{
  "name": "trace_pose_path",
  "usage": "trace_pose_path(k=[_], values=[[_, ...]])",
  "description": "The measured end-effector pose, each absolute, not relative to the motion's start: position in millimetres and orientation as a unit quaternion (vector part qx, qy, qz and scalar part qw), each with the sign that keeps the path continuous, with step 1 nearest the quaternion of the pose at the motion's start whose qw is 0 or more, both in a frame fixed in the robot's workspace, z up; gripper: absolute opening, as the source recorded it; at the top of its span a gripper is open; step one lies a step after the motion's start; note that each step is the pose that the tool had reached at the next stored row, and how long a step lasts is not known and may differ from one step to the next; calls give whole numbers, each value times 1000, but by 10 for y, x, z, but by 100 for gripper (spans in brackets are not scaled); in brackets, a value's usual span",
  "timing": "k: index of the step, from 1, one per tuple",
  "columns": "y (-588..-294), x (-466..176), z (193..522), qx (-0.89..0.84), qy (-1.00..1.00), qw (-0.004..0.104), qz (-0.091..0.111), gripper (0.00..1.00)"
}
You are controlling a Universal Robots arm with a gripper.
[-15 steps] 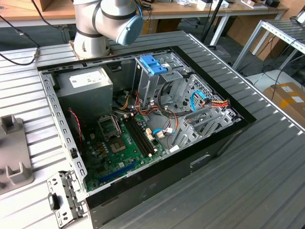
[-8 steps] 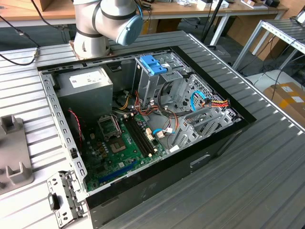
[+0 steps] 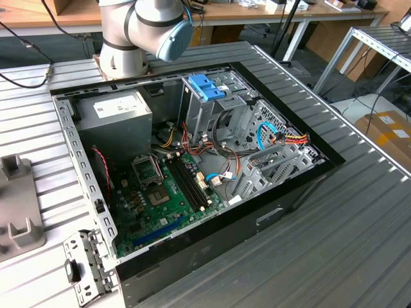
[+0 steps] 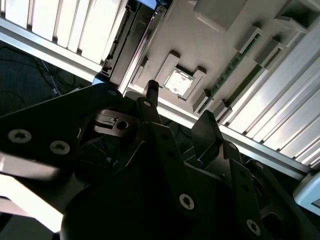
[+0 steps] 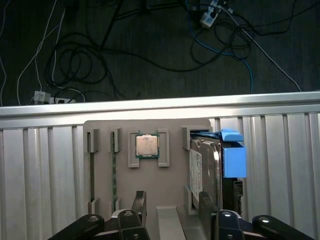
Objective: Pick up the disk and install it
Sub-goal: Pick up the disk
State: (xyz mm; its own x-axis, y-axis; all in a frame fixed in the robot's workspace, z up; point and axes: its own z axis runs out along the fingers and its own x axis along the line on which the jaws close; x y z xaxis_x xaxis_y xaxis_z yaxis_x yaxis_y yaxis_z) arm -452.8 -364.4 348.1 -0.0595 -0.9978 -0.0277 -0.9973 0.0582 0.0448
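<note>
The disk (image 5: 204, 167) stands on edge in a slot of a grey holder plate (image 5: 175, 132), its grey metal body framed by a light-blue carrier with a blue end tab (image 5: 233, 156). In the second wrist view the disk (image 4: 131, 47) rises beyond the fingertips. My gripper (image 5: 173, 209) hovers over the plate, open, with nothing between its two dark fingers (image 5: 139, 206). One finger sits close to the disk's near end and the other is nearer the chip slot. The gripper (image 4: 178, 114) also shows open in the second wrist view.
An open computer case (image 3: 192, 167) lies on the ribbed metal table (image 3: 359, 218); an upright drive cage (image 3: 215, 112) with a blue bracket (image 3: 207, 86) stands inside. The holder plate also carries a processor chip (image 5: 148, 145) and a green memory stick (image 5: 114, 172). Beyond the table edge lie floor cables (image 5: 75, 65).
</note>
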Motion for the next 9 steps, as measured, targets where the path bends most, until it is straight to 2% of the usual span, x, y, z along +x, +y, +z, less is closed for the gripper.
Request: trace_pose_path(k=[9], values=[[-3642, -4553, 3459, 686, -727, 5, -26, 54]])
